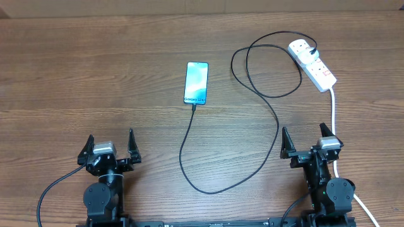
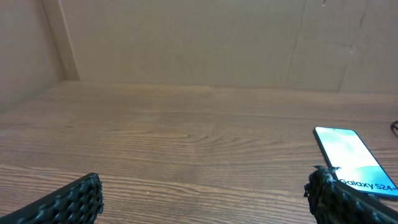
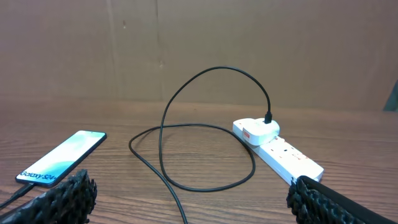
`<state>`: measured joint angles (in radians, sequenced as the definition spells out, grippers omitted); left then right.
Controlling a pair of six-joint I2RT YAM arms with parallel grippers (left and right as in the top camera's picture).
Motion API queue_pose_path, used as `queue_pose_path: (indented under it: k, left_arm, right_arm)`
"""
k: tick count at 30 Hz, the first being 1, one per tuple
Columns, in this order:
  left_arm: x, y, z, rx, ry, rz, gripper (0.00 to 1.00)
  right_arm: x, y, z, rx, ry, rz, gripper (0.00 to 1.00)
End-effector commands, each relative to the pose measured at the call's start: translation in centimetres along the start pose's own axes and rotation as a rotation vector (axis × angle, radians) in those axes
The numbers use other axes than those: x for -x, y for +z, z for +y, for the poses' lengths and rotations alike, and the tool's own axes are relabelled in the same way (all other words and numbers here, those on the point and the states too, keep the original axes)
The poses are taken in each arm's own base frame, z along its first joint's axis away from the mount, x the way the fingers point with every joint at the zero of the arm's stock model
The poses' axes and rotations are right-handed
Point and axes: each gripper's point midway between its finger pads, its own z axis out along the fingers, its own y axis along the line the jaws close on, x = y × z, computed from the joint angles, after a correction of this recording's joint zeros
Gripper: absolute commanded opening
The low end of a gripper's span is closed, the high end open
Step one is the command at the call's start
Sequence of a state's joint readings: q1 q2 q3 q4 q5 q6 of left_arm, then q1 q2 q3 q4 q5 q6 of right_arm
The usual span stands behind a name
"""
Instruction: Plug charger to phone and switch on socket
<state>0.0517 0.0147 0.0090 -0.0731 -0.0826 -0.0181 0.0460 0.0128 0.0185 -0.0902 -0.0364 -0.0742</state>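
Note:
The phone (image 1: 196, 82) lies screen-up at the table's middle, its screen lit light blue; it also shows in the left wrist view (image 2: 352, 158) and the right wrist view (image 3: 63, 158). The black charger cable (image 1: 274, 120) runs from the phone's near end in a long loop to a white plug adapter seated in the far outlet of the white power strip (image 1: 317, 68), which also shows in the right wrist view (image 3: 283, 154). My left gripper (image 1: 110, 149) is open and empty at the near left. My right gripper (image 1: 309, 142) is open and empty at the near right.
The strip's thick white cord (image 1: 333, 113) runs down past the right arm toward the front edge. A cardboard wall (image 3: 199, 50) stands behind the table. The cable loop (image 3: 186, 155) lies on the wood ahead of the right gripper.

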Motion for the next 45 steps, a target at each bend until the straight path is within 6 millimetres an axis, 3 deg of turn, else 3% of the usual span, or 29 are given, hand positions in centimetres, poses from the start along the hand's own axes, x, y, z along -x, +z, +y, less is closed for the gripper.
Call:
queue_pose_path:
  k: [1,45]
  left_arm:
    - [0.03,-0.04,-0.35,-0.018,0.022,-0.007,1.00]
    - [0.04,-0.04,-0.36,-0.019,0.022,-0.007,1.00]
  right_arm:
    - [-0.15,0.01,-0.17,-0.010,0.007,-0.005,1.00]
    - [-0.06,0.01,0.29,0.017,0.007,-0.009,1.00]
